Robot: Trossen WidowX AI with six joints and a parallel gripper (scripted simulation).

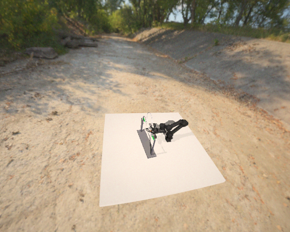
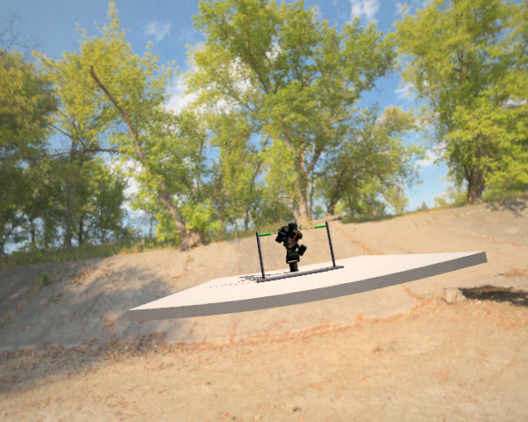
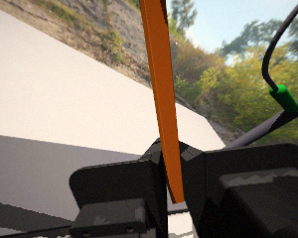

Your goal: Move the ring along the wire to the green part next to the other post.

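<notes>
With the jaws clenched on the handle (image 1: pixel 150 130) (image 2: pixel 294 239) (image 3: pixel 163 99), I read it as between the two green parts (image 1: pixel 152 137) (image 2: pixel 265 234) (image 3: pixel 286 100), its long axis slanting upward in the exterior view; the ring's exact position is too fine to confirm.

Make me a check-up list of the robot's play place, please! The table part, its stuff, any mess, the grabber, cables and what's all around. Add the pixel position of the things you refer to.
Surface: white slab (image 1: pixel 127 180) (image 2: pixel 392 265) (image 3: pixel 40 74), flat-topped.
Job's things: wire (image 1: pixel 149 112) (image 2: pixel 286 196) (image 3: pixel 264 64) between two posts (image 1: pixel 152 147) (image 2: pixel 260 256) (image 3: pixel 260 130); ring unclear.
Clutter: nothing seen.
Gripper (image 1: pixel 150 130) (image 2: pixel 293 236) (image 3: pixel 164 141): shut on the orange handle (image 1: pixel 151 130) (image 2: pixel 294 239) (image 3: pixel 164 99).
Cables: nothing seen.
Surroundings: trees (image 1: pixel 115 20) (image 2: pixel 278 90) (image 3: pixel 209 89), sandy ground (image 1: pixel 52 150) (image 2: pixel 300 372) (image 3: pixel 101 37).
</notes>
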